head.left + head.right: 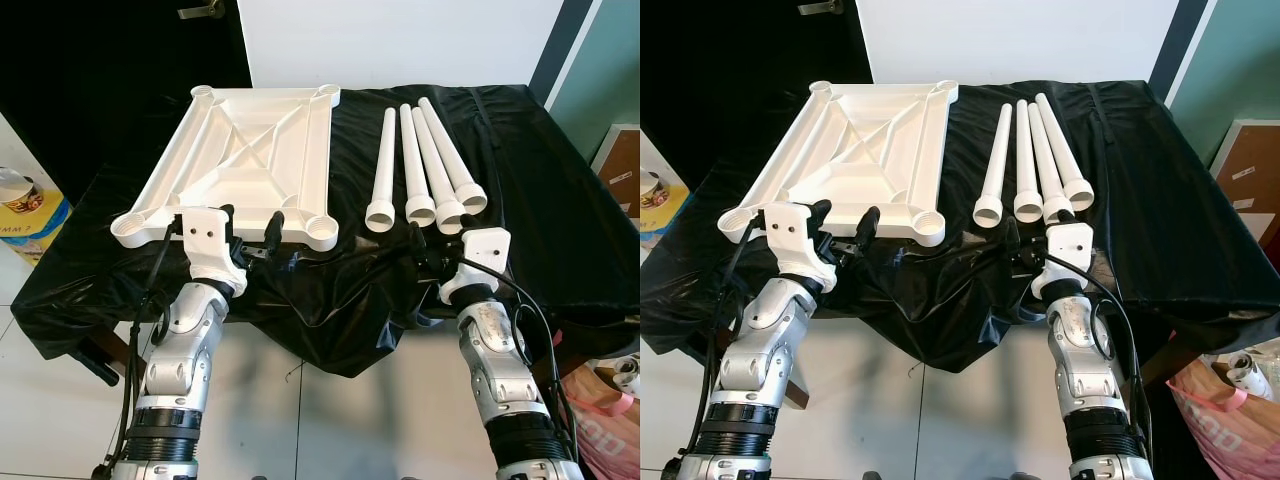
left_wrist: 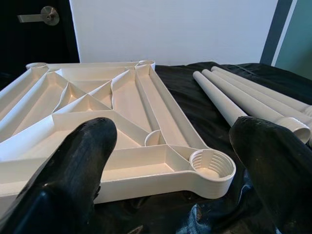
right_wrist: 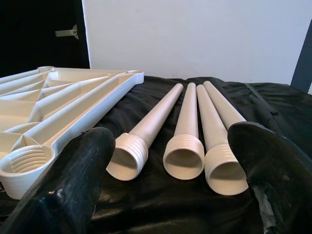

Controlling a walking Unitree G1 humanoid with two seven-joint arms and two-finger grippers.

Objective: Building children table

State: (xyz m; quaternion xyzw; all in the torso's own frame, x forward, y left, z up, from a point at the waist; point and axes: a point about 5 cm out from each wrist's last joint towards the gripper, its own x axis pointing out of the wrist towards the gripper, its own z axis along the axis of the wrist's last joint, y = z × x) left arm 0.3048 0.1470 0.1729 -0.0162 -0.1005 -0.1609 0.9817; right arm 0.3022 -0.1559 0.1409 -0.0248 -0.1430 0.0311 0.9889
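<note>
Nothing is assembled yet, as I judge it: the white table panel [image 1: 240, 160] lies underside up on the black-draped tabletop [image 1: 540, 200], its four corner sockets empty, and the four white legs [image 1: 420, 165] lie loose side by side at its three o'clock. All four legs are left to screw in. My left jaws [image 1: 250, 230] gape wide and hold nothing, the panel's near edge at their twelve o'clock. My right jaws [image 3: 170, 195], equally wide and empty, face the legs' threaded ends at twelve o'clock.
</note>
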